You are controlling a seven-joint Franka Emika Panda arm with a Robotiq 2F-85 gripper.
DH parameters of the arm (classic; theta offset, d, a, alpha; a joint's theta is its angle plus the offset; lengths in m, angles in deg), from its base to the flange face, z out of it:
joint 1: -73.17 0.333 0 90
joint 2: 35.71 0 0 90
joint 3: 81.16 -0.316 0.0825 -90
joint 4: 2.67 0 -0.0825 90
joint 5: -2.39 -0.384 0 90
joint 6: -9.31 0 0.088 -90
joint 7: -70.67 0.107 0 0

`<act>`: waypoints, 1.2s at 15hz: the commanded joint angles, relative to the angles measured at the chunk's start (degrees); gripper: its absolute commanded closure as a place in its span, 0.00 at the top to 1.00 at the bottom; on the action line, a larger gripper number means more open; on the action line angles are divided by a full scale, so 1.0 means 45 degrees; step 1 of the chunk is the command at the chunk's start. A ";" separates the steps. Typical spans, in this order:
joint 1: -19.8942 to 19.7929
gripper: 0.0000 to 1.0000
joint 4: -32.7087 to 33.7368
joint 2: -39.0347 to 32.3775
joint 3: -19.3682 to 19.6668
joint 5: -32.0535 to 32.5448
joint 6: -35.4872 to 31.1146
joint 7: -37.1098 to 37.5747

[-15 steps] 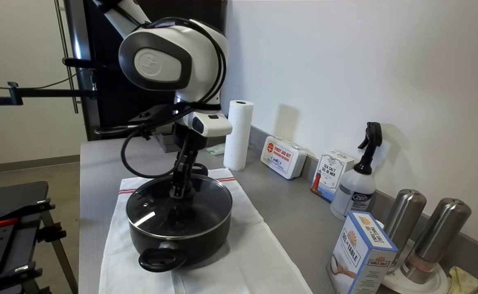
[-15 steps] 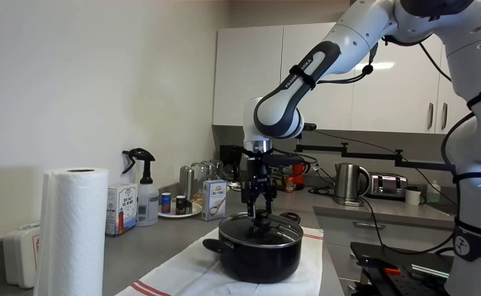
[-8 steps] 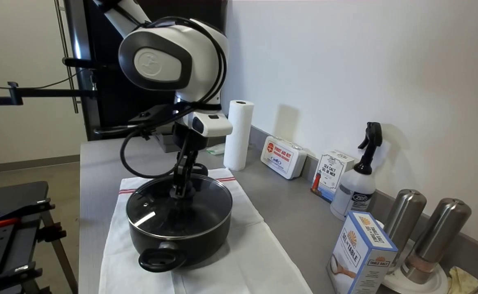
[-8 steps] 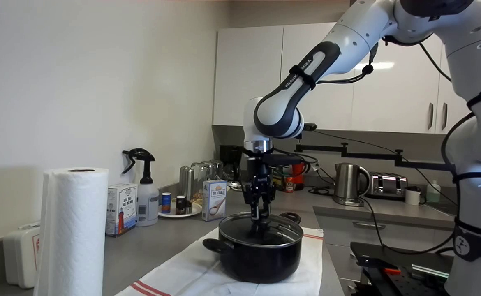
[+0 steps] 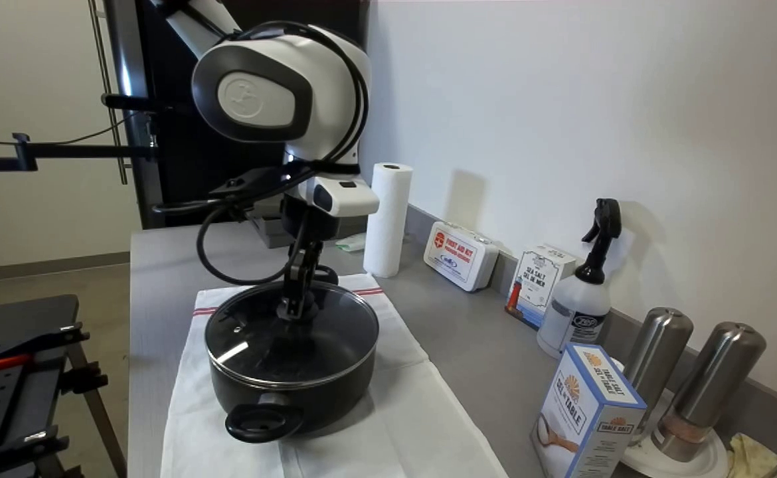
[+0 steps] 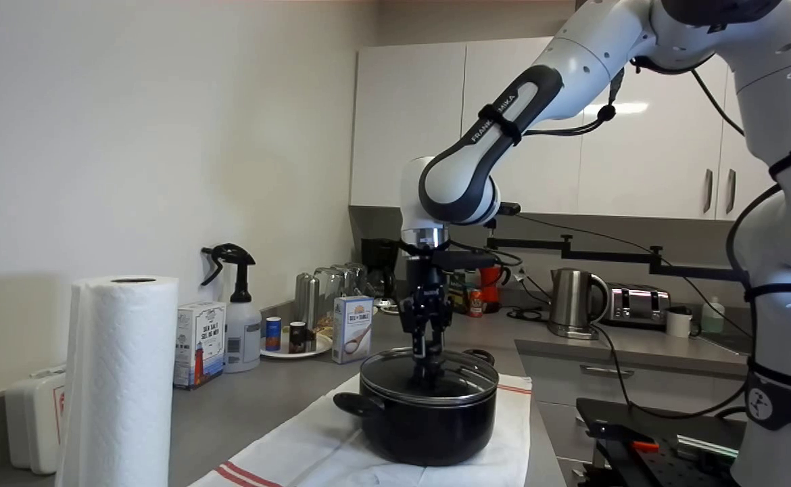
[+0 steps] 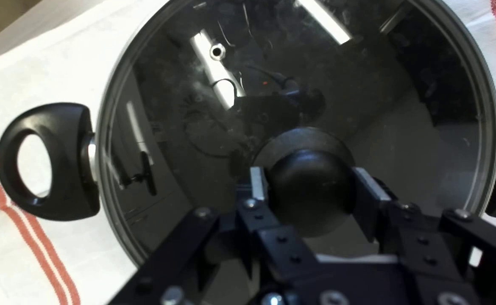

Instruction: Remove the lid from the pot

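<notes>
The black pot [image 5: 325, 408] stands on a white towel and shows in both exterior views. Its round glass lid [image 6: 466, 382] covers it, rim close above the pot's edge; a very slight lift seems to show, but any gap is too small to be sure. In the wrist view the lid's black knob [image 7: 311, 199] sits between both finger pads [image 7: 369, 186]. My gripper [image 7: 314, 184] is shut on this knob, pointing straight down over the middle of the lid [image 7: 371, 89]. One pot handle [image 7: 48, 161] sticks out at the left there.
The striped towel [image 5: 415, 425] lies under the pot. Along the wall stand a paper towel roll [image 5: 388, 219], a first aid kit [image 5: 460, 255], a spray bottle [image 5: 574, 305], a table salt box [image 5: 588, 411] and steel mills [image 5: 710, 385]. A kettle [image 6: 571, 304] stands farther back.
The fingers have come together on the knob since a second ago. Over the last half second the arm has risen a little, and the lid's rim seems to have shifted slightly upward.
</notes>
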 commanded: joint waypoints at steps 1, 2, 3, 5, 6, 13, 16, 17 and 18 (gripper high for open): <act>0.0305 0.25 -0.0176 0.0882 0.0239 0.0777 0.0270 0.0507; 0.0343 0.25 -0.0192 0.1005 0.0217 0.0983 0.0327 0.0565; 0.0348 0.25 -0.0189 0.1094 0.0193 0.1116 0.0345 0.0563; 0.0386 0.25 -0.0190 0.1251 0.0142 0.1457 0.0340 0.0615; 0.0412 0.25 -0.0183 0.1319 0.0098 0.1556 0.0357 0.0604; 0.0997 0.25 -0.0148 0.1492 -0.0315 0.2272 0.0413 0.0591; 0.1403 0.25 -0.0257 0.1648 -0.0591 0.2803 0.0395 0.0621; 0.1512 0.25 -0.0294 0.1700 -0.0668 0.2965 0.0375 0.0605; 0.1656 0.25 -0.0395 0.1811 -0.0764 0.3225 0.0288 0.0623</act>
